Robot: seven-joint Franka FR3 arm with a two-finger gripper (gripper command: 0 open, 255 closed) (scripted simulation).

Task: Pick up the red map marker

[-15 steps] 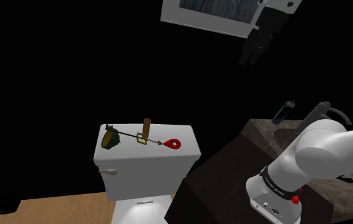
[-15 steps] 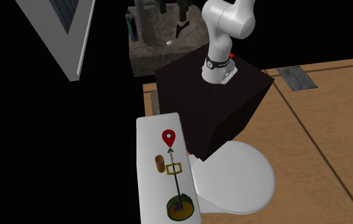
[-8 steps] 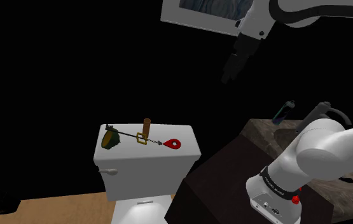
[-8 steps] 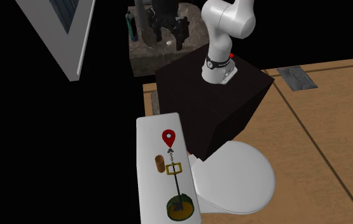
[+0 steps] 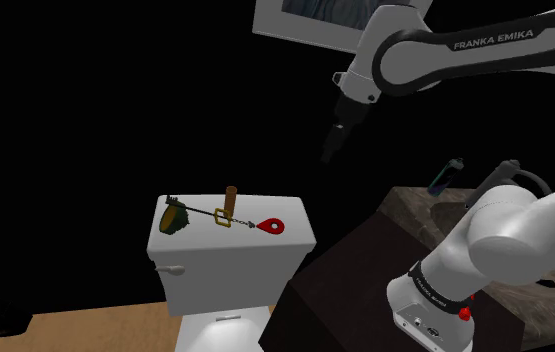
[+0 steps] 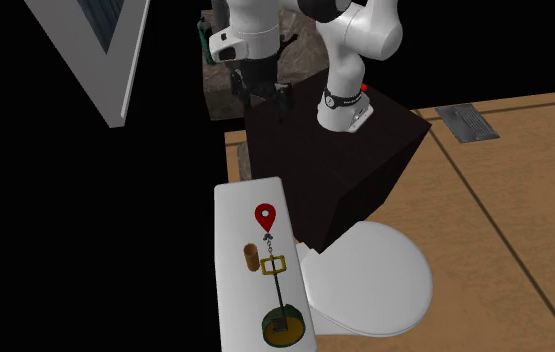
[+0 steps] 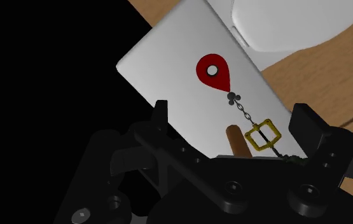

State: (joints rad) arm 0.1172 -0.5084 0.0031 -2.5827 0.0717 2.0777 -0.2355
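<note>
The red map marker (image 5: 274,226) (image 6: 265,215) (image 7: 212,72), a flat teardrop with a white hole, lies on the white toilet tank lid (image 5: 195,243) (image 6: 233,300) (image 7: 168,57) at its end nearest the stand. A thin chain joins it to a yellow square piece (image 5: 223,219) (image 6: 273,265) (image 7: 262,135) and a green and yellow end (image 5: 173,216) (image 6: 283,325). My gripper (image 5: 330,152) (image 6: 262,95) (image 7: 232,118) hangs open and empty, high in the air between the stand and the tank, pointing down toward the marker.
A short brown cylinder (image 5: 231,203) (image 6: 251,256) (image 7: 235,137) stands on the lid beside the chain. The dark stand box (image 5: 345,290) (image 6: 335,160) sits next to the toilet bowl (image 6: 365,280). Behind it are a stone counter (image 5: 420,215) with a spray bottle (image 5: 445,177) and a framed picture (image 5: 315,25).
The arm has swung from the shoulder view's upper right down and left, bringing the open gripper closer to the tank. The things on the lid have not moved.
</note>
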